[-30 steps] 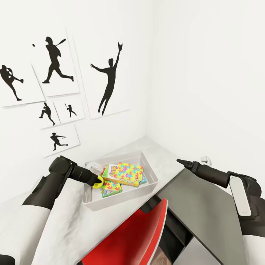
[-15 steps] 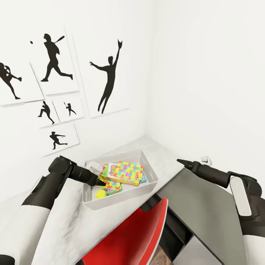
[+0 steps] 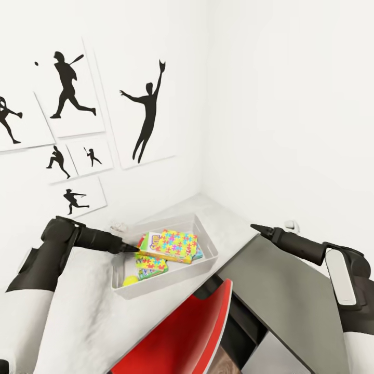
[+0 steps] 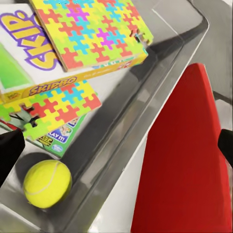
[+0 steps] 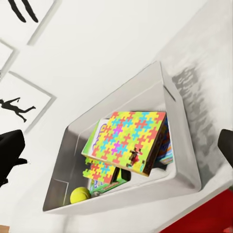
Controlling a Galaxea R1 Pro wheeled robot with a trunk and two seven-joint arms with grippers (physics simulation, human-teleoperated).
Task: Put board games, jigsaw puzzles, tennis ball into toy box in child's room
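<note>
Table (image 3: 93,317), toy box (image 3: 205,258), tennis ball (image 4: 47,183) inside

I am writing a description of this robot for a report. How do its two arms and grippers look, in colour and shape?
Both arms have white upper shells and black rounded forearms tapering to slim, pointed black grippers: left gripper, right gripper. A light grey oblong panel sits on the right arm. No cables or markings are visible.
</note>
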